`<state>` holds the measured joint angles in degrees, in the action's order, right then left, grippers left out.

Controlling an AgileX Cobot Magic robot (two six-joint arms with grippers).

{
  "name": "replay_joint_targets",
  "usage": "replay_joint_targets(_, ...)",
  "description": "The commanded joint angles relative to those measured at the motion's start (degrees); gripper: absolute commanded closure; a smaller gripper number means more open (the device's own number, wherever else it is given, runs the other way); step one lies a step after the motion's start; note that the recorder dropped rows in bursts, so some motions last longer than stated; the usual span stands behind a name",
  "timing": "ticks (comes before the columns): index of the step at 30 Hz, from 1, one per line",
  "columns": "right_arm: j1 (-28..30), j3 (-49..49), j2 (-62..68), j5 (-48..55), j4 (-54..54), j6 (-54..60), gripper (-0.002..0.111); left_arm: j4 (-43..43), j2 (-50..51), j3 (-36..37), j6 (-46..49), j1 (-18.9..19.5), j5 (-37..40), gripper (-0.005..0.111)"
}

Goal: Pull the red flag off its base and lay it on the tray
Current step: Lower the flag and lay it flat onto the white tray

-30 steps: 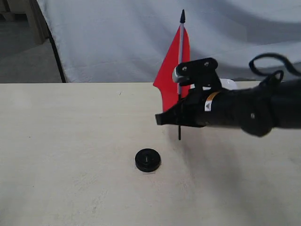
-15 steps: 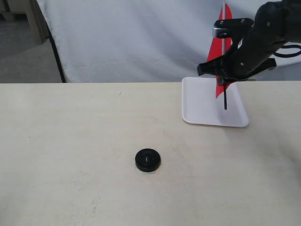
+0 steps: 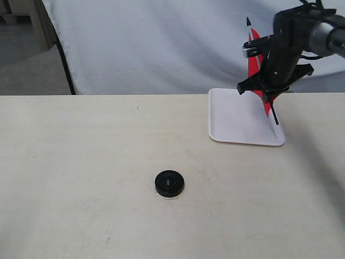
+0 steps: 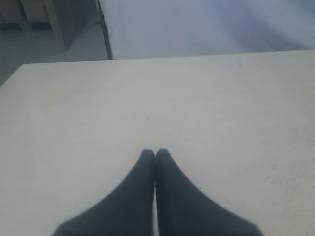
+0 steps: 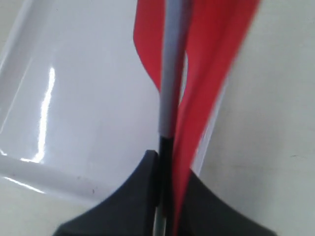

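Red flag [image 3: 253,63], clamped in right gripper [image 5: 165,158], tilts over tray [image 3: 236,120] on pale table [image 3: 97,145].

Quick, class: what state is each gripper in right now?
Left gripper: shut, holding nothing.
Right gripper: shut on the red flag, gripping its pole.
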<state>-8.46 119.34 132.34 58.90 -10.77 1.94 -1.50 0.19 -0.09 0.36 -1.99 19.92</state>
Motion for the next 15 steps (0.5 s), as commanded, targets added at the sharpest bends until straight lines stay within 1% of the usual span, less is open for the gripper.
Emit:
replay_joint_targets(1,0.42,6.04,5.28,2.99,-1.50,1.32,0.109,-0.15,-0.19,0.09,-0.36,0.12,-0.26,0.107)
replay_joint_targets(8,0.06,7.80,8.58,-1.31,-1.50,2.63,0.109,-0.15,-0.19,0.09,-0.36,0.12,-0.26,0.107)
replay_joint_targets(12,-0.44,7.80,9.64,-1.24,-2.17,5.17,0.109,-0.15,-0.19,0.09,-0.36,0.12,-0.26,0.107)
replay_joint_targets(15,-0.79,7.80,10.62,0.66,-2.39,6.17,0.108,-0.15,-0.19,0.09,-0.36,0.12,-0.26,0.107)
